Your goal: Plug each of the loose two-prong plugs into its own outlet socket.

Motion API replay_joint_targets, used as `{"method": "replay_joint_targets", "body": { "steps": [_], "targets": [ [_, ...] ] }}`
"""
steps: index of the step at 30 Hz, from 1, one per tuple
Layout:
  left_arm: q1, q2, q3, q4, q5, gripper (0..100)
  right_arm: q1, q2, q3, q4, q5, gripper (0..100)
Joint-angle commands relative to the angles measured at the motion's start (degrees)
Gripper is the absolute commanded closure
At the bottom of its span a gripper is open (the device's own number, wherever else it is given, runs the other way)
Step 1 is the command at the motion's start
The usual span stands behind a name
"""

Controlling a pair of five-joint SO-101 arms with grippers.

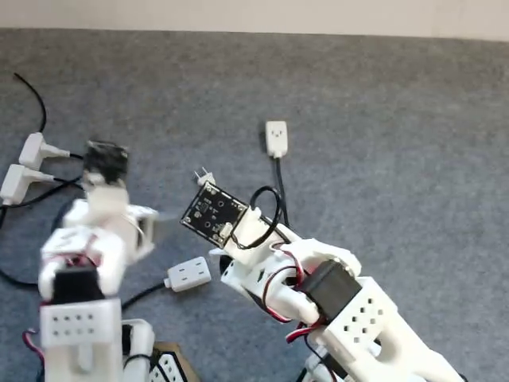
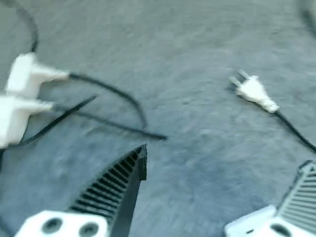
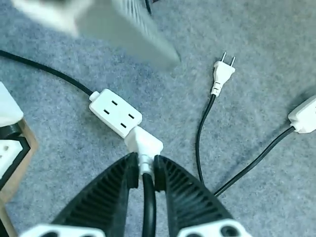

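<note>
My right gripper (image 3: pixel 143 170) is shut on a white two-prong plug (image 3: pixel 143 143) where its black cord begins. The plug's body is in the air, overlapping the end of a white outlet socket (image 3: pixel 115 112) in the right wrist view, and its prongs are hidden. In the high view this socket (image 1: pixel 189 274) lies just ahead of the right arm (image 1: pixel 318 278). A loose white plug (image 3: pixel 223 74) (image 2: pixel 254 90) (image 1: pixel 204 177) lies on the carpet, prongs free. Another white socket (image 1: pixel 276 138) (image 3: pixel 303 114) lies beyond it. My left gripper (image 2: pixel 217 170) hangs open over bare carpet, short of the loose plug.
Two white plug-and-socket pairs (image 2: pixel 19 96) (image 1: pixel 28 163) with black cords lie at the far left. A wooden box (image 3: pixel 12 148) (image 1: pixel 171 362) stands near the arm bases. The left arm (image 1: pixel 95 231) is close beside the right gripper's socket. Grey carpet (image 1: pixel 398 119) stretches to the right.
</note>
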Motion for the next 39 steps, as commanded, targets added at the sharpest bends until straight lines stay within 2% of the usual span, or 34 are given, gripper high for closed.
{"method": "replay_joint_targets", "body": {
  "steps": [1,4,10,14,19,23,26,31,39],
  "targets": [
    [-6.55,15.6,-14.02,4.04,-0.18,56,0.57,0.66,-1.54,0.04,0.53,99.3],
    [-12.44,30.9,-28.09,10.02,-0.88,56,0.57,5.32,-3.74,0.22,1.49,99.3],
    [-23.87,58.15,-56.04,24.0,-11.08,56,0.4,21.05,-14.64,0.4,18.46,99.3],
    [-33.19,72.75,-70.46,26.81,-17.49,56,0.13,33.19,-26.24,2.68,29.54,99.3],
    [-40.92,87.6,-83.03,26.81,-23.47,56,-3.47,48.22,-44.09,12.26,38.59,99.2],
    [-44.26,96.66,-92.26,26.73,-25.67,56,-6.46,56.92,-54.99,23.08,46.86,99.2],
    [-46.11,101.76,-98.15,26.73,-25.67,56,-6.9,60.97,-57.89,26.68,52.48,99.2],
    [-47.16,108.09,-104.31,26.81,-26.11,56,-7.6,61.67,-57.71,26.33,55.65,99.1],
    [-47.34,109.85,-105.98,26.81,-27.08,56,-8.57,61.49,-51.38,16.4,55.3,99.1]
  ]
}}
